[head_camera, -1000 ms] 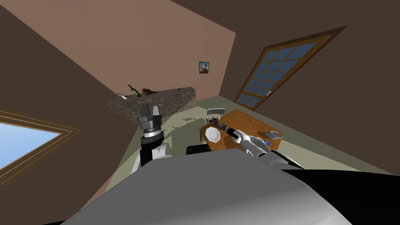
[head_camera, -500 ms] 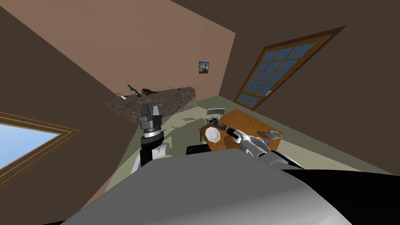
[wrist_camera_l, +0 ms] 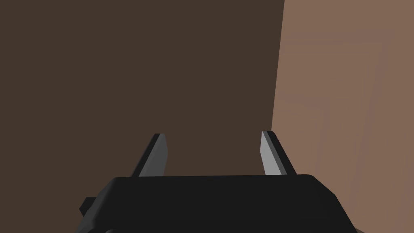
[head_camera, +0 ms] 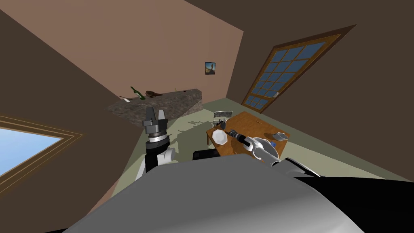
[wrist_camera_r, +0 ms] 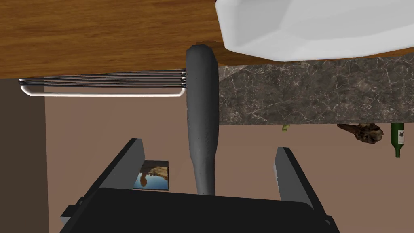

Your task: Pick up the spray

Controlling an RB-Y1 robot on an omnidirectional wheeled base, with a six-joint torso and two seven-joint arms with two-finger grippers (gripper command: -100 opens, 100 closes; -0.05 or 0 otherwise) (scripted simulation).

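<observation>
Two fingers [wrist_camera_r: 128,164] astride spray [wrist_camera_r: 202,121], table [wrist_camera_r: 101,48] edge

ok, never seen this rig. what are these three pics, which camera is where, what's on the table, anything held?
A simulated robot with two arms, in a house. The wide picture is from a camera on its head, looking steeply down. The other two are from cameras on each hand, looking along that hand's two thin grey fingers. The left gripper is raised, open and empty. The right gripper reaches over the brown wooden table, open too. A long dark grey rounded object, probably the spray to pick up, lies between its fingers, which stand clear of its sides. Also on the table: a white octagonal plate and a white bowl, with a wire-backed chair standing beyond the far end. Nothing is held yet.
</observation>
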